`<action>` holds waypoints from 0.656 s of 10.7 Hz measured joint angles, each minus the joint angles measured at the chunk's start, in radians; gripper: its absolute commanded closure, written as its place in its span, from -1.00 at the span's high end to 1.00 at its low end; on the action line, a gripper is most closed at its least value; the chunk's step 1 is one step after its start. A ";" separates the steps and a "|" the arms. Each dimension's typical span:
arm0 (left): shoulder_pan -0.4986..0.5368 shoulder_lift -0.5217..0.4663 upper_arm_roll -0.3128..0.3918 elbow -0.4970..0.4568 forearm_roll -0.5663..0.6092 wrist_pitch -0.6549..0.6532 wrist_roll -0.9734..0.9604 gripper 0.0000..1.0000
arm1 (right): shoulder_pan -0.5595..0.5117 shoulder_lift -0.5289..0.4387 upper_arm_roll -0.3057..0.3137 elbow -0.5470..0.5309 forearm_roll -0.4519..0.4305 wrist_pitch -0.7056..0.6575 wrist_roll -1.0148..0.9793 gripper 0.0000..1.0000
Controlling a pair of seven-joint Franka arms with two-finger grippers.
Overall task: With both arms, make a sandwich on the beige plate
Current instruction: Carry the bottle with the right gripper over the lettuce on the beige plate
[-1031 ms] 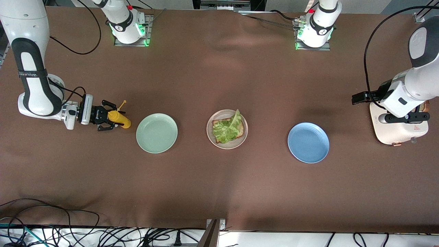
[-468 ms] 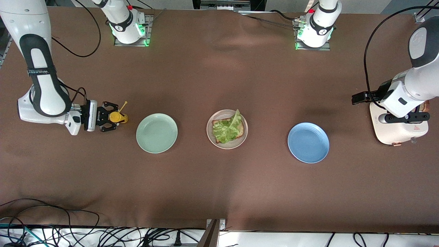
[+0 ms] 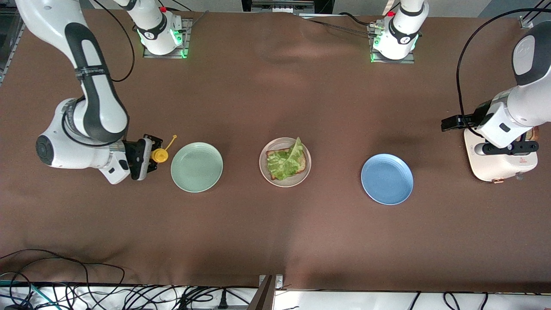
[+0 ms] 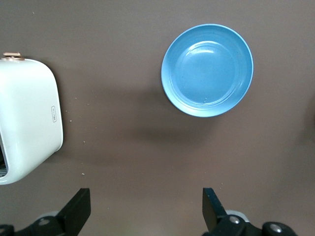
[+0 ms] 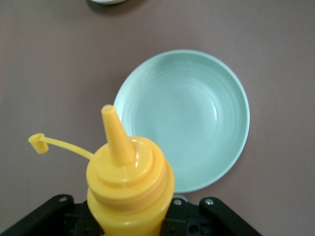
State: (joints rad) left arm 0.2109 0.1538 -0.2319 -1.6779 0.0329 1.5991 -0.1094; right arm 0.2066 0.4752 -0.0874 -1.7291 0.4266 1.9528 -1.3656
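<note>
a: item one, sandwich [image 3: 286, 162]?
b: unfinished. one slice of toast with a lettuce leaf on top is recorded on the beige plate [image 3: 264, 171], at the middle of the table.

a: neighbouring plates?
b: a green plate [image 3: 196, 167] is listed toward the right arm's end, a blue plate [image 3: 387, 179] toward the left arm's end. both are well apart from the beige plate.

a: right gripper [image 3: 148, 156]?
b: its jaws are closed on a yellow squeeze bottle [image 3: 159, 155], held upright just beside the green plate. the bottle's cap [image 5: 37, 142] is seen hanging off on its strap.

a: left gripper [image 4: 146, 211]?
b: noted over the table between a white toaster [image 3: 501, 162] and the blue plate; jaws are wide apart, nothing is held. this arm waits.
</note>
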 measured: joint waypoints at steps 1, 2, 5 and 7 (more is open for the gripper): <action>0.000 0.000 0.000 0.000 0.000 0.000 0.000 1.00 | 0.056 0.006 0.000 0.035 -0.044 0.001 0.082 -1.00; 0.000 0.000 0.000 0.000 0.000 0.000 0.000 1.00 | 0.105 0.017 0.000 0.065 -0.083 0.003 0.152 -1.00; 0.002 0.000 0.001 -0.001 0.000 0.000 0.000 1.00 | 0.261 0.098 -0.028 0.208 -0.282 0.007 0.333 -1.00; 0.010 0.001 0.002 -0.002 0.000 0.000 0.000 1.00 | 0.361 0.159 -0.041 0.273 -0.410 0.006 0.454 -1.00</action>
State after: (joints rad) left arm 0.2211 0.1544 -0.2303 -1.6798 0.0329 1.5991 -0.1094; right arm 0.5680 0.6343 -0.1282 -1.4558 0.0165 1.9590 -0.9112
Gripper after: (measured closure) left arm 0.000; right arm 0.899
